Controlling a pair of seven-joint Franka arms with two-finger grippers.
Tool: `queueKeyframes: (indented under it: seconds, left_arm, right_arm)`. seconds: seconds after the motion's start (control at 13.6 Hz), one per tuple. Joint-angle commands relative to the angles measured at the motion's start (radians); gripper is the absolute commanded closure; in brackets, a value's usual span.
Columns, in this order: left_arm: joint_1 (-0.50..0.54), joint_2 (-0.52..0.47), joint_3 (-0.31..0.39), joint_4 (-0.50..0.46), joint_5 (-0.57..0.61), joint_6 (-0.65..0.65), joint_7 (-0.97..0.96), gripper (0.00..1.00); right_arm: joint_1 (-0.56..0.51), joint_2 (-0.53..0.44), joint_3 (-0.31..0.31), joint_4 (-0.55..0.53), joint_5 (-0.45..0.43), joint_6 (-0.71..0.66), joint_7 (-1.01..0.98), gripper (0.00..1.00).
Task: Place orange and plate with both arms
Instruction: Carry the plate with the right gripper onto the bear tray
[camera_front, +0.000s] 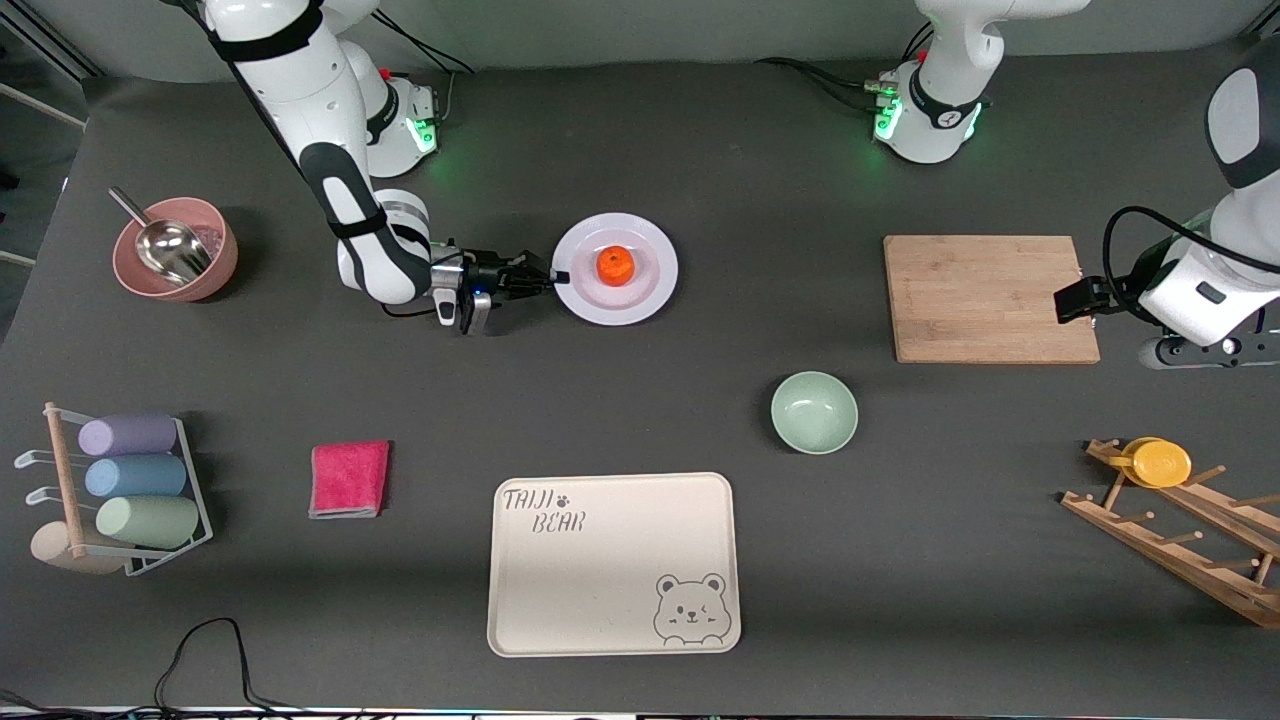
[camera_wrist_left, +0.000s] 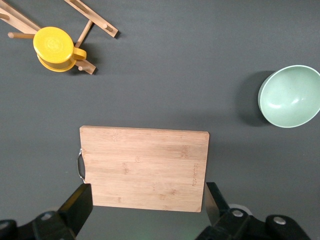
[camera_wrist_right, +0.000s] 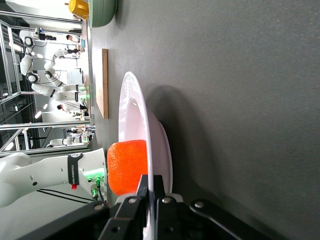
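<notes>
A round white plate lies on the dark table between the two arm bases, with the small orange in its centre. My right gripper reaches in level with the table and is shut on the plate's rim at the side toward the right arm's end. The right wrist view shows the plate edge-on, the orange on it, and both fingers pinching the rim at the right gripper. My left gripper waits open, held above the edge of the wooden cutting board, nothing between its fingers.
A wooden cutting board lies toward the left arm's end. A pale green bowl and a cream bear tray sit nearer the camera. A pink bowl with scoop, a pink cloth, a cup rack and a wooden rack with yellow cup stand around.
</notes>
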Motion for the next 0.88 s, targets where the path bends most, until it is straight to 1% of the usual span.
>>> queueKeyframes:
  seconds: [0.0, 0.29, 0.52, 0.66, 0.81]
  left_arm:
    - [-0.042, -0.029, 0.039, -0.028, 0.017, 0.002, -0.026, 0.00]
    - [-0.044, -0.025, 0.039, -0.024, 0.016, 0.002, -0.055, 0.00]
    - [-0.045, -0.019, 0.040, -0.004, 0.016, 0.060, -0.040, 0.00]
    - [-0.042, -0.019, 0.040, -0.002, 0.005, 0.075, -0.043, 0.00]
    - [-0.019, -0.019, 0.040, -0.002, -0.009, 0.129, -0.049, 0.00]
  right_arm:
    - [0.012, 0.008, -0.003, 0.006, 0.027, 0.030, -0.018, 1.00]
    - [0.007, -0.013, -0.006, 0.006, 0.026, 0.029, -0.008, 1.00]
    - [0.007, -0.045, -0.006, 0.006, 0.021, 0.029, 0.039, 1.00]
    - [0.007, -0.055, -0.006, 0.010, 0.018, 0.029, 0.048, 1.00]
    - [0.007, -0.081, -0.007, 0.010, 0.016, 0.029, 0.085, 1.00]
